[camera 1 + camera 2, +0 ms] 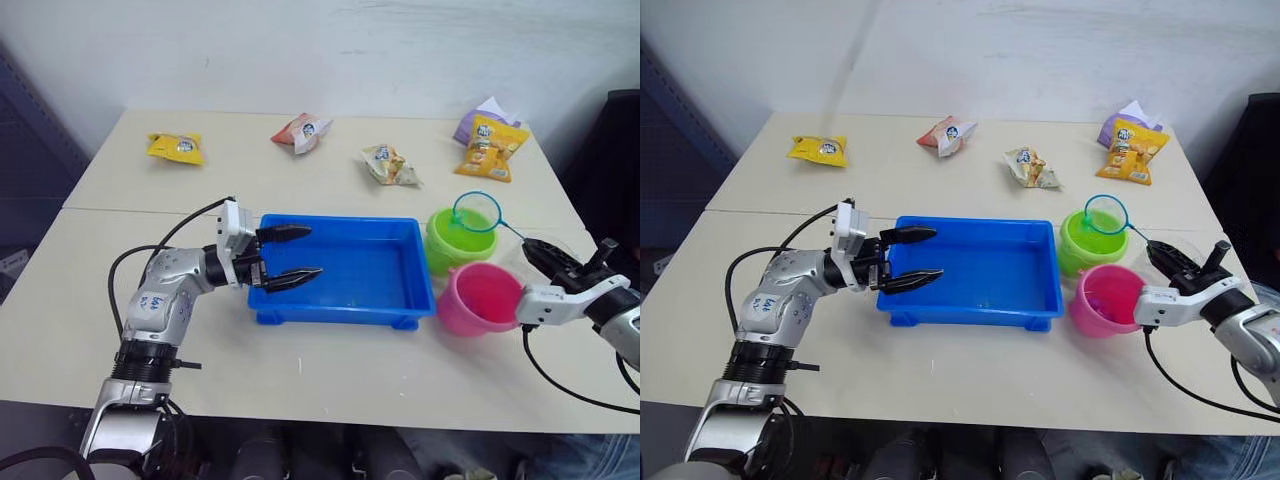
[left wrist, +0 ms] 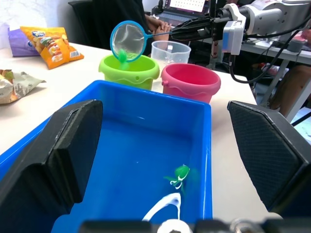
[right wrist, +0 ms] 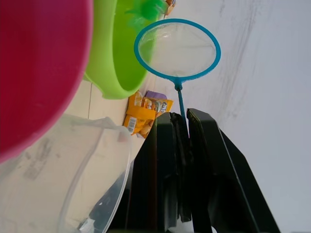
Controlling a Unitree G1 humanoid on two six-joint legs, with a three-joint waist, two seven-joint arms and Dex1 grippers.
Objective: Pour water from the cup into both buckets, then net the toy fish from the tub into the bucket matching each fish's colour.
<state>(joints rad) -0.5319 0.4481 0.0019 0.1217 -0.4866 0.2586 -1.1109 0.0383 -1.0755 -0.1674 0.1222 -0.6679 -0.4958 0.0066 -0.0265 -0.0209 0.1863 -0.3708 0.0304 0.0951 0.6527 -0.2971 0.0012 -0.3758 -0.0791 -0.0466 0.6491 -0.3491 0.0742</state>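
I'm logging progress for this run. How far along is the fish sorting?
Nearly done, it seems. The right gripper holds the net over the green bucket, a green fish apparently dropping from it. The cup stands behind the pink bucket. One green fish remains in the tub beside the open left gripper.
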